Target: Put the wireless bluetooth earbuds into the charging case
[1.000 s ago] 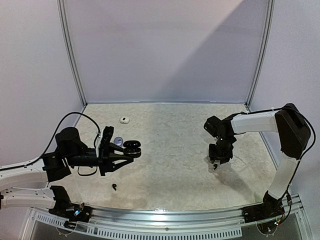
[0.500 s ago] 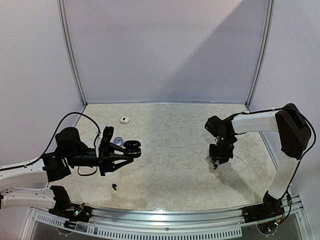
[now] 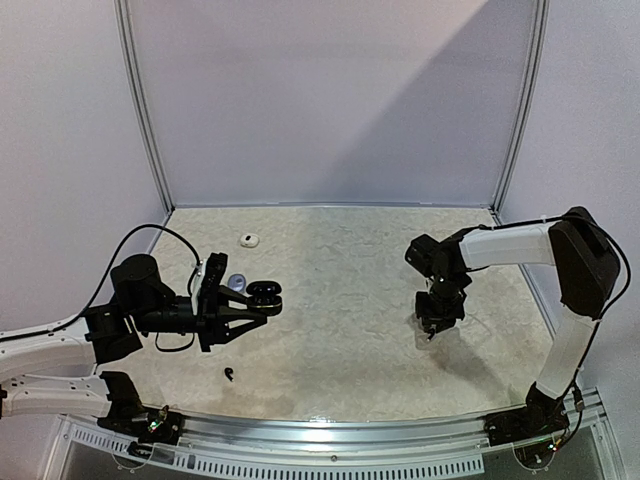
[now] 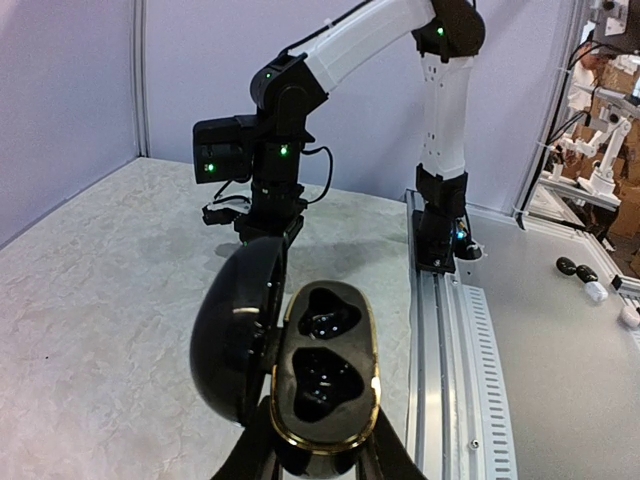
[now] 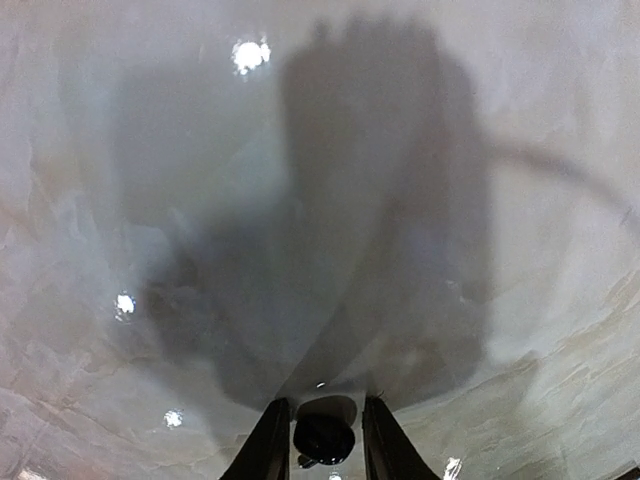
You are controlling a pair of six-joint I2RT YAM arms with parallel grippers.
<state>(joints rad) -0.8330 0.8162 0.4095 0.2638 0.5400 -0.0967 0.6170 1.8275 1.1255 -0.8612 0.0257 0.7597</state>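
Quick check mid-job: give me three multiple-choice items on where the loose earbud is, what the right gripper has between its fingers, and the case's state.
1. Where does the loose earbud lie? A by the back wall; B near the table's front edge, left side; C by the right wall.
2. What colour is the earbud between the right gripper's fingers? A white; B silver; C black.
3. How is the charging case in the left gripper? A open, wells empty; B shut; C open, both wells filled.
B: it lies just ahead of the front rail. C: the right wrist view shows a black bud. A: the lid stands swung aside, two bare wells.
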